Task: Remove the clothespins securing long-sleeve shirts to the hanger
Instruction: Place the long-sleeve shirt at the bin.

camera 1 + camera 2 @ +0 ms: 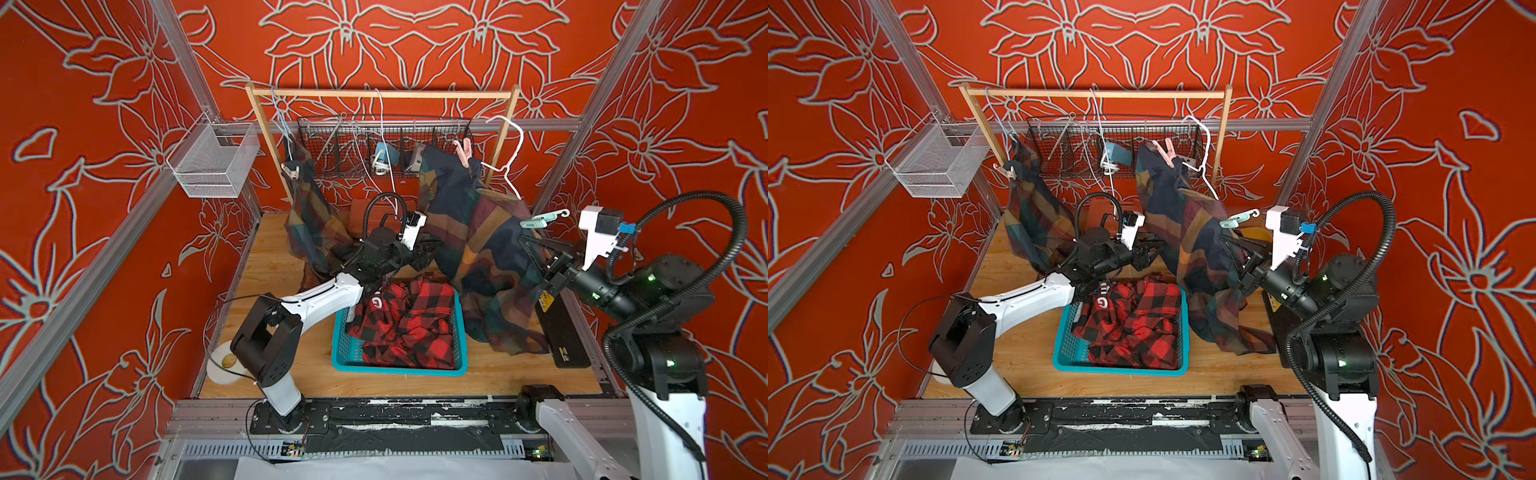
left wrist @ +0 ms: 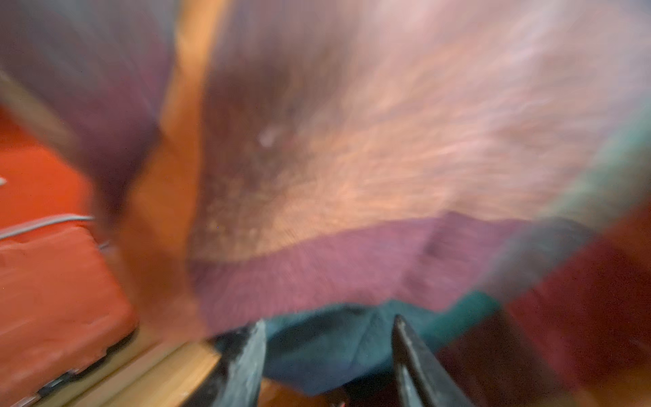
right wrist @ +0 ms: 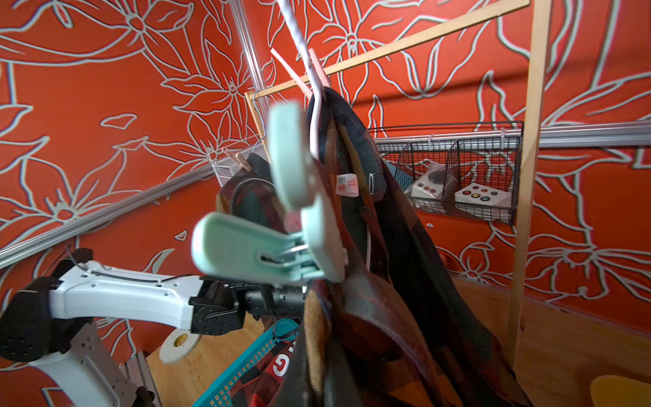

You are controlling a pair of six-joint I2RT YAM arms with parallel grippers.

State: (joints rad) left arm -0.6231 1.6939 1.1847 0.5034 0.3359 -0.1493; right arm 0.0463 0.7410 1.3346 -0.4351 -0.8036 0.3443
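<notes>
Right pincer shut on woven plaid shirt; ribbed mint peg just above. Left pincer half-spread, grip unclear.

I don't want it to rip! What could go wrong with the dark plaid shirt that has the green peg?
The right tool has cloth of the dark plaid shirt between its fingers while the mint green clothespin and pink clothespin clip it: a pull might strain the fabric or drag the hanger down.
Its hem lies on the table beside the teal basket; it may land outside.
</notes>
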